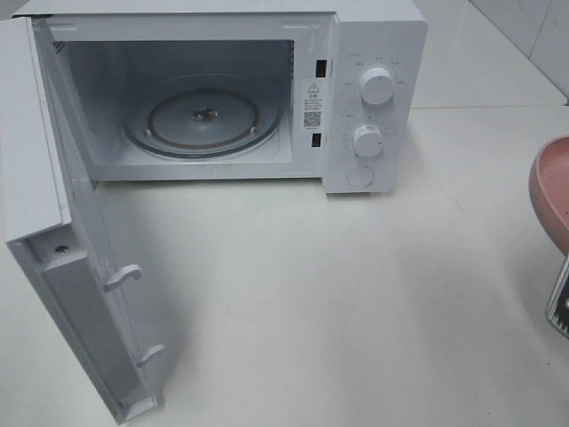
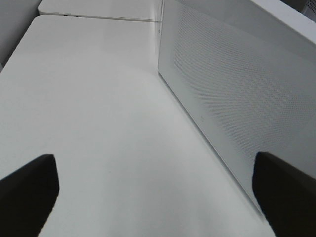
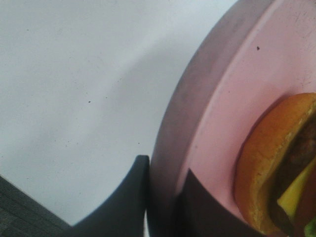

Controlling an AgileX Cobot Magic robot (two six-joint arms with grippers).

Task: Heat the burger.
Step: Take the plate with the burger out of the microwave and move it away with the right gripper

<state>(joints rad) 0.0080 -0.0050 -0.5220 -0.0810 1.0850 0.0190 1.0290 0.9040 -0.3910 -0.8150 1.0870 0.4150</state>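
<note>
Right claw (image 3: 163,197) is clamped on the rim of the pink plate (image 3: 217,113), one finger under the outer edge, the other on the inner face. The burger (image 3: 276,163) sits on that plate just past the claw's fingertips, close to the gripped rim but not touching the claw. Only part of it shows: golden-brown bun, dark patty, yellow cheese, a sliver of green lettuce at the edge.

From the overhead camera, the plate (image 1: 551,191) pokes in at the right edge of the white table (image 1: 356,294), well apart from the microwave. The burger itself is out of view there. A bit of grey hardware shows just below the plate at the frame edge; can't tell what it is.

Left claw (image 2: 158,197) is released, fingers spread wide, holding nothing. It sits over bare table just beside the outer face of the microwave door (image 2: 232,89).

Further back: white microwave (image 1: 267,98), door (image 1: 80,294) swung fully open toward the left. Glass turntable (image 1: 204,120) inside has nothing on it. Two knobs (image 1: 377,86) and a round button on the control panel at the right.
</note>
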